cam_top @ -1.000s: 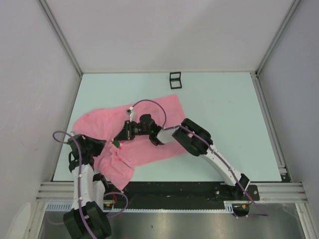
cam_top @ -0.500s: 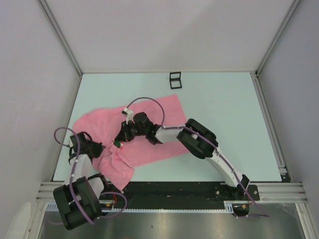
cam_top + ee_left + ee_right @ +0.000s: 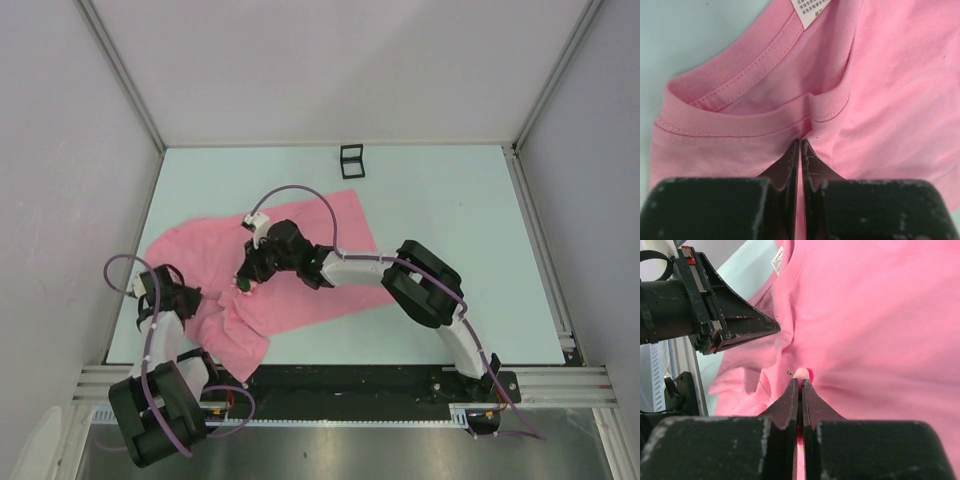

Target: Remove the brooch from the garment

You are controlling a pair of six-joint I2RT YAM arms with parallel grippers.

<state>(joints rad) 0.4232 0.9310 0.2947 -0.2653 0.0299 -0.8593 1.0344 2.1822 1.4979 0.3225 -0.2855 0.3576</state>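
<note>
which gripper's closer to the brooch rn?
Right. The right gripper has its closed tips right at the brooch; the left gripper pinches the garment at the collar, off to one side.

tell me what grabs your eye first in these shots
The big pink garment sprawls across the near left of the pale table, with both arms bent over it. In the right wrist view the right gripper is pinched shut on the tiny brooch. The left gripper clamps the cloth just below the ribbed collar.
</note>
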